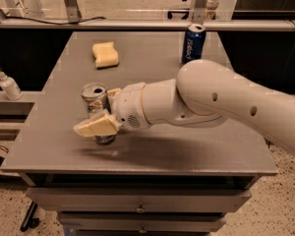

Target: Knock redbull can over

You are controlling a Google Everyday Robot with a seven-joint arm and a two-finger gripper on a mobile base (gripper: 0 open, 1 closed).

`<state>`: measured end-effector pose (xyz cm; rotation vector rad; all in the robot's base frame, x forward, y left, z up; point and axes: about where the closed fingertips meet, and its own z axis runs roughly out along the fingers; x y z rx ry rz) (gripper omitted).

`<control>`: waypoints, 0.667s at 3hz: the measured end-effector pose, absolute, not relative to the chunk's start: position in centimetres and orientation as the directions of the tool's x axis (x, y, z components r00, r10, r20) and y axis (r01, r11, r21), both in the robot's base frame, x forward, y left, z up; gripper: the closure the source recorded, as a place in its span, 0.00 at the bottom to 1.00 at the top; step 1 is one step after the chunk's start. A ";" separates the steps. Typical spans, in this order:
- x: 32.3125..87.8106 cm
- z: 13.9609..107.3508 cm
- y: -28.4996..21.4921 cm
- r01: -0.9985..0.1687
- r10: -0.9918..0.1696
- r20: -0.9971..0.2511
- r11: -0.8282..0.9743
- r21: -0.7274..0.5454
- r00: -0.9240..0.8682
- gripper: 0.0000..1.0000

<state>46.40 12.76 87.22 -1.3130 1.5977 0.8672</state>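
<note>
The redbull can point(94, 96) stands upright near the front left of the grey table point(196, 154), its silver pull-tab top showing. My gripper point(96, 110) reaches in from the right and is open around the can. The near cream finger point(96, 125) lies across the front of the can's lower half and hides it. The far finger point(113, 93) sits just behind the can on its right. I cannot tell whether the fingers touch the can.
A dark blue can with white lettering point(192, 43) stands at the back right of the table. A yellow sponge point(105, 54) lies at the back left. A white pump bottle point(9, 85) stands on a shelf left of the table. My arm covers the table's middle right.
</note>
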 end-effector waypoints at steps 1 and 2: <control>48.1 88.0 11.4 -0.973 -0.386 -0.921 0.228 -0.043 -0.050 0.61; 50.4 89.8 9.2 -0.965 -0.434 -0.901 0.242 -0.104 -0.011 0.84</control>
